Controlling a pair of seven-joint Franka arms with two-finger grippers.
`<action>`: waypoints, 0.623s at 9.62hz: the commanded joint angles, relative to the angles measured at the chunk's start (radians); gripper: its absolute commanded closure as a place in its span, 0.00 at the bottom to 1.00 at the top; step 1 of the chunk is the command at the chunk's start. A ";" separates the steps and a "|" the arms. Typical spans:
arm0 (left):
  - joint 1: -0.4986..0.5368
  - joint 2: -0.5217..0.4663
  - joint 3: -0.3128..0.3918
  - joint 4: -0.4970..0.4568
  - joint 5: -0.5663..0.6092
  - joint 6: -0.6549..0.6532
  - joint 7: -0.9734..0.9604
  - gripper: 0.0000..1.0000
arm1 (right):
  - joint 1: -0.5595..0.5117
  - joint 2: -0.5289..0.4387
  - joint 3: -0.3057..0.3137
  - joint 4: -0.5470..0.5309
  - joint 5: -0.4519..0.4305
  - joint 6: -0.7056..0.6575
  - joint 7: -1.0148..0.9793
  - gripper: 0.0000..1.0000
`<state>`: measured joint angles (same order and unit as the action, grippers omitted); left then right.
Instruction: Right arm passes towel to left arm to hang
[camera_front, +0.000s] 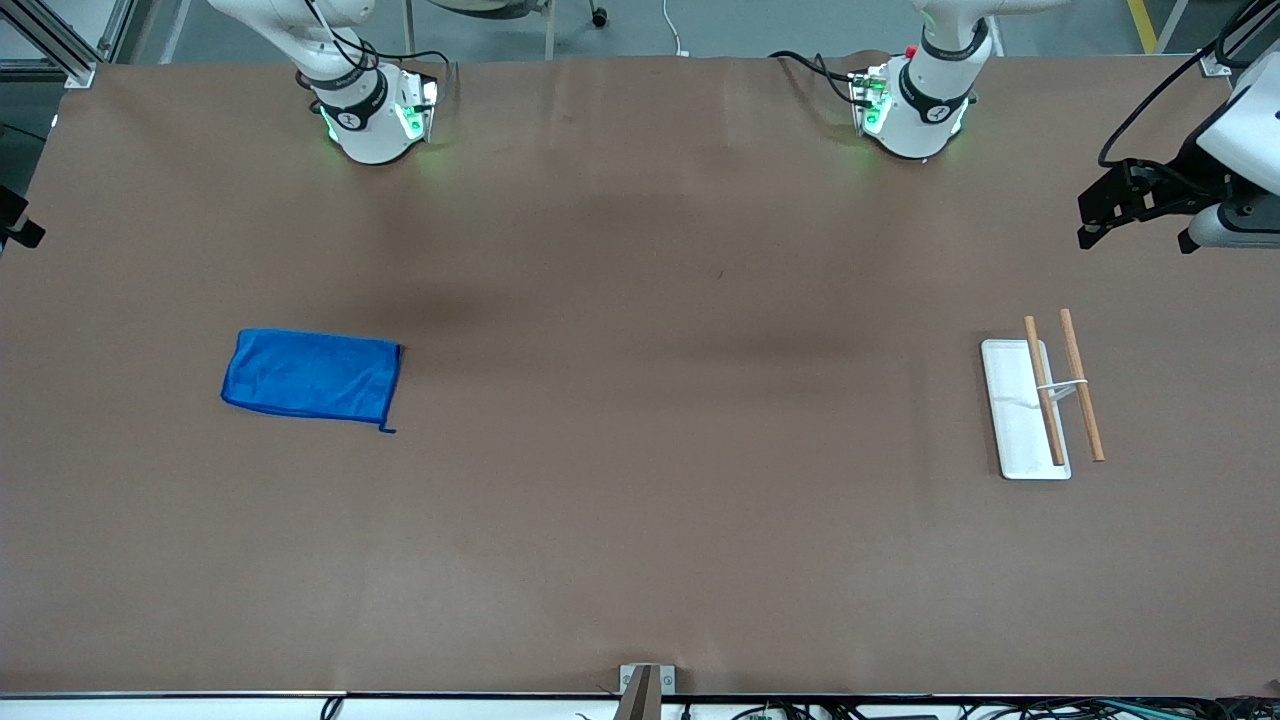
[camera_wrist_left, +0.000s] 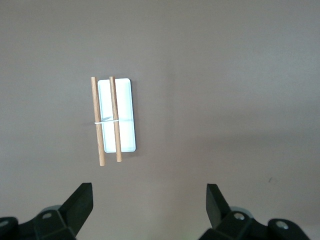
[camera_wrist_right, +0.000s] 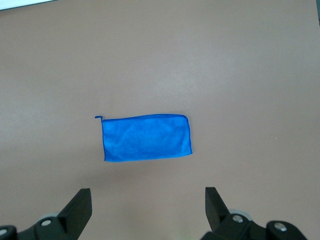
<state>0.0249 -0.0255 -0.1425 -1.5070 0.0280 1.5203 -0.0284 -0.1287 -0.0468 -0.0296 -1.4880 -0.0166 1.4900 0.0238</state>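
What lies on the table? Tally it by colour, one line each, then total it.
Blue: 1, the bright blue rectangular microfibre towel
White: 1, the flat white rack base
Wood-brown: 2, the round wooden rods
Total: 4

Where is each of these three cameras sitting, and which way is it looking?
Front view: high across the table, facing both arm bases; it sees the towel, the rack and the left gripper at the edge.
Left wrist view: on the left arm's wrist, looking down at the rack; the open left gripper shows.
Right wrist view: on the right arm's wrist, looking down at the towel; the open right gripper shows.
Shared: front and left wrist views show the rack; front and right wrist views the towel.
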 joint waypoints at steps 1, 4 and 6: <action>0.001 0.010 -0.005 -0.009 0.013 -0.026 0.013 0.00 | -0.009 0.005 0.003 0.017 0.001 -0.014 -0.013 0.00; 0.004 0.012 -0.005 -0.001 0.027 -0.028 0.013 0.00 | -0.011 0.007 0.003 0.017 0.004 -0.014 -0.011 0.00; 0.003 0.012 -0.006 0.008 0.059 -0.028 0.028 0.00 | -0.009 0.030 0.003 0.014 0.003 -0.014 -0.016 0.00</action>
<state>0.0257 -0.0255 -0.1426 -1.4948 0.0654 1.5094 -0.0202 -0.1287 -0.0435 -0.0299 -1.4881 -0.0166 1.4870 0.0233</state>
